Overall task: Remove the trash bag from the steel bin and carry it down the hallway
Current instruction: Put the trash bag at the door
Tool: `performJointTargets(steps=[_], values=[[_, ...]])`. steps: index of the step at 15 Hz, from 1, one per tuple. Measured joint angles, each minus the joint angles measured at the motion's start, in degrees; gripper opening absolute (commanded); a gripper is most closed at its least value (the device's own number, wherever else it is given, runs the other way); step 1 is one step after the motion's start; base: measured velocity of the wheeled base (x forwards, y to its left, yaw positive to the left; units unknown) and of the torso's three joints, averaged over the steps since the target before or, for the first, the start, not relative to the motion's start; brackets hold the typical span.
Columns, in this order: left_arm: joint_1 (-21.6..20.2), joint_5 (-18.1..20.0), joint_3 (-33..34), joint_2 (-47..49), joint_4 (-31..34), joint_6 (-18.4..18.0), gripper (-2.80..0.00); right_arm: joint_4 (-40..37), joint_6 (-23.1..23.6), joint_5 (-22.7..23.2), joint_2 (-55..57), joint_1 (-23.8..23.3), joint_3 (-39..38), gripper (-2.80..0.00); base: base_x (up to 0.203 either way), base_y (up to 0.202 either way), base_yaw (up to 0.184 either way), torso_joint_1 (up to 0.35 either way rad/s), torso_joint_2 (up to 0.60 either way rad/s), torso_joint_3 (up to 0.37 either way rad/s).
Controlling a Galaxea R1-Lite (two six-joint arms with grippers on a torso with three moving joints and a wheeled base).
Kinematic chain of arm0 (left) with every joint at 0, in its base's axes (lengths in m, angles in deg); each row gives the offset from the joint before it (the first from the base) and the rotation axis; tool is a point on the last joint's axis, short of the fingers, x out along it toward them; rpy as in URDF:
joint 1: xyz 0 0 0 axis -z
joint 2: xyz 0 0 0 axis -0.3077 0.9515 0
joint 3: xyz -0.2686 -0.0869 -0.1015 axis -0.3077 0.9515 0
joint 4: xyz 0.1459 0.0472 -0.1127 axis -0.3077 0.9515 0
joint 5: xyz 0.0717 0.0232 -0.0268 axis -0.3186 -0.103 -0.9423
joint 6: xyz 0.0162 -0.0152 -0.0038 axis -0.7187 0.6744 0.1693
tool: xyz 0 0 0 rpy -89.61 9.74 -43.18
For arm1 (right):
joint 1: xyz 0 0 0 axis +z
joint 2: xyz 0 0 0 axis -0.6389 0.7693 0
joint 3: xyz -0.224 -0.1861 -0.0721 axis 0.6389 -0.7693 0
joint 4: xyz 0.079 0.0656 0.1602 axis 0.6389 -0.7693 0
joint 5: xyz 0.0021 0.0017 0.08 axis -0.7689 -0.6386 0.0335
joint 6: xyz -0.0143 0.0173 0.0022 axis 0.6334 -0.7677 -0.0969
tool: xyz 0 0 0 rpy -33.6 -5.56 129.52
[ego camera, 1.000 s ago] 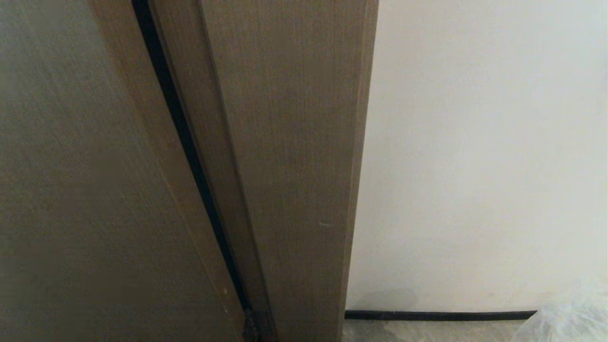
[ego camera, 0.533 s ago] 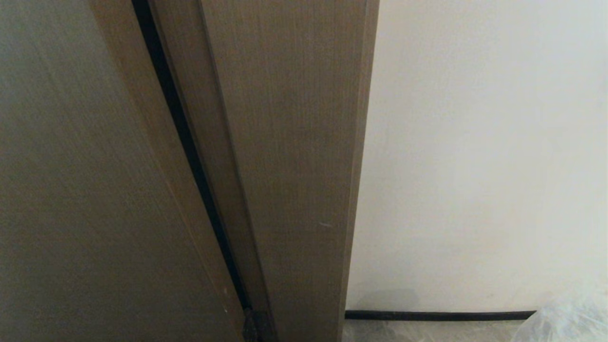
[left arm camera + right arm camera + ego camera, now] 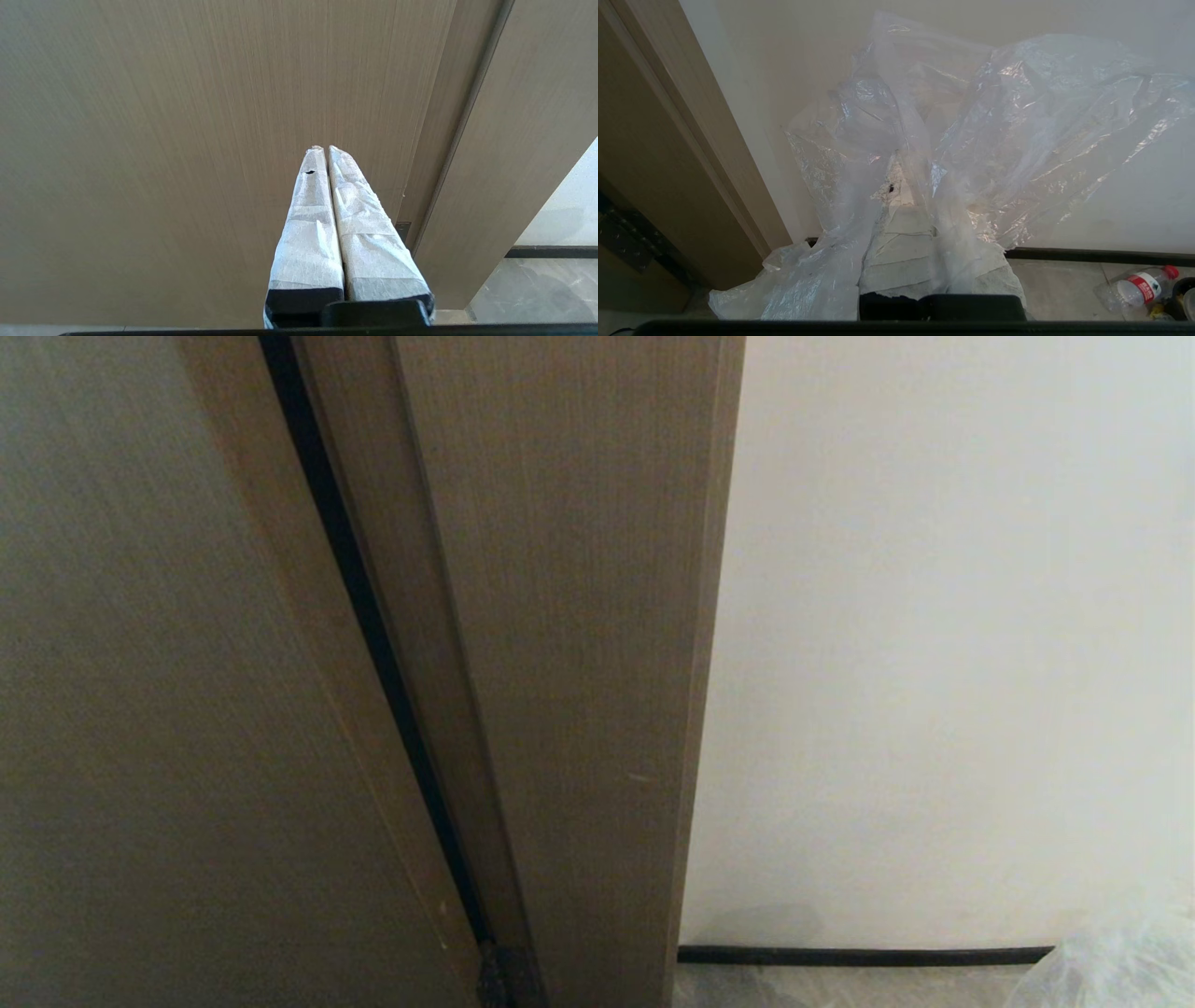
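My right claw [image 3: 908, 184] is pinched on the trash bag [image 3: 1017, 130], which is out of any bin, my left claw [image 3: 323, 148] closed empty, so only carrying remains, though I face a door frame [image 3: 579, 616].

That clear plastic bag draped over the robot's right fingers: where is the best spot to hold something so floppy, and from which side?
The trash bag has no stiff part, so the best hold is a bunched fold of film, pinched across from both faces. The right gripper does this: its taped fingers are shut on gathered plastic mid-sheet, loose film billowing around them. Approaching along the sheet's edge would probably slip.
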Motion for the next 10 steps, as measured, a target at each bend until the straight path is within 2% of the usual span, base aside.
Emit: performJointTargets(steps=[10], values=[[0.0, 0.0, 0.0, 0.0, 0.0, 0.1, -2.80, -0.1, -0.1, 0.0, 0.0, 0.0, 0.0, -2.80, 0.000, 0.000, 0.000, 0.000, 0.00, -0.018]])
